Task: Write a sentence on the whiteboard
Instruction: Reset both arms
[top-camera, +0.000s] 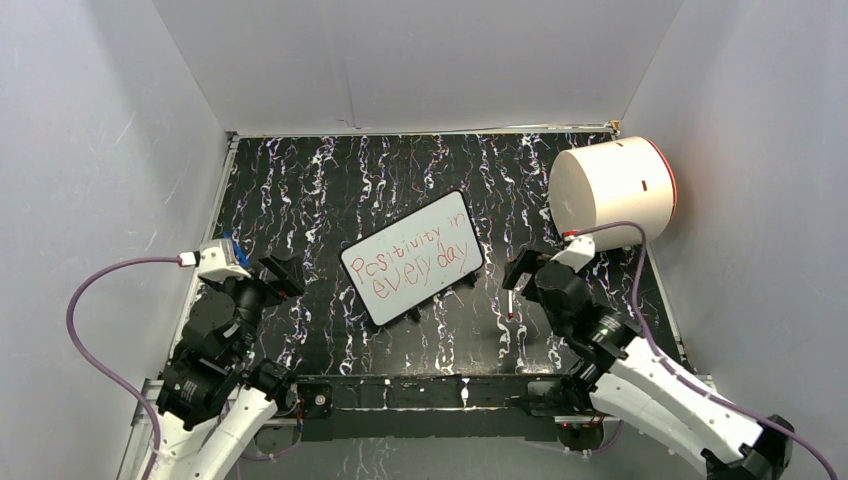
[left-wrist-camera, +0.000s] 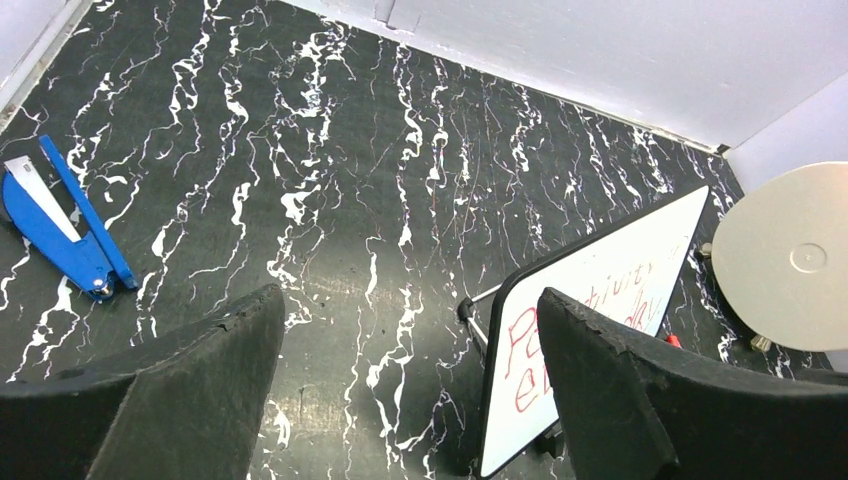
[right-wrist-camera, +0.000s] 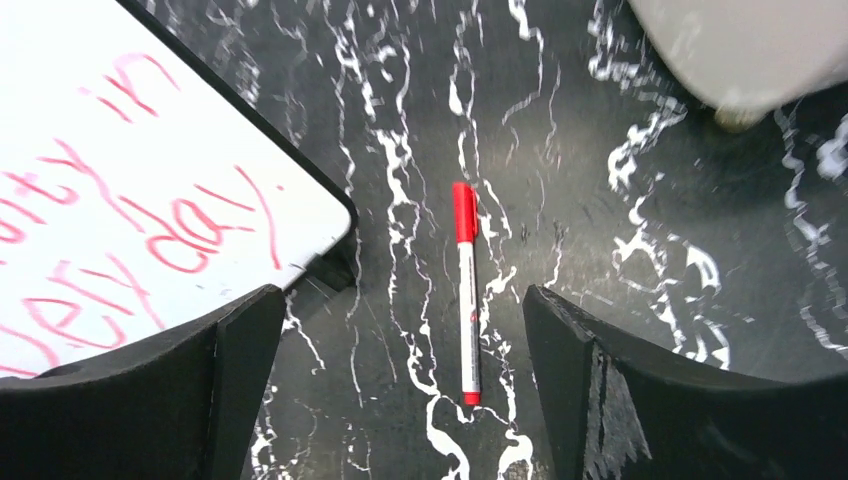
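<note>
Whiteboard: the small black-framed white rectangular whiteboard (top-camera: 412, 257) stood mid-table, carrying the red handwritten sentence (top-camera: 418, 263).
Marker: a slim white red-capped marker (right-wrist-camera: 466, 290) lay just right of it.
Right gripper (right-wrist-camera: 400, 300): fingers apart over the marker.
Left gripper (left-wrist-camera: 412, 300): fingers apart, near left.

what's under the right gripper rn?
Under the right gripper a red marker lies flat on the table, between the open fingers, untouched. The whiteboard corner sits beside it. Table beneath the fingers themselves is hidden.
</note>
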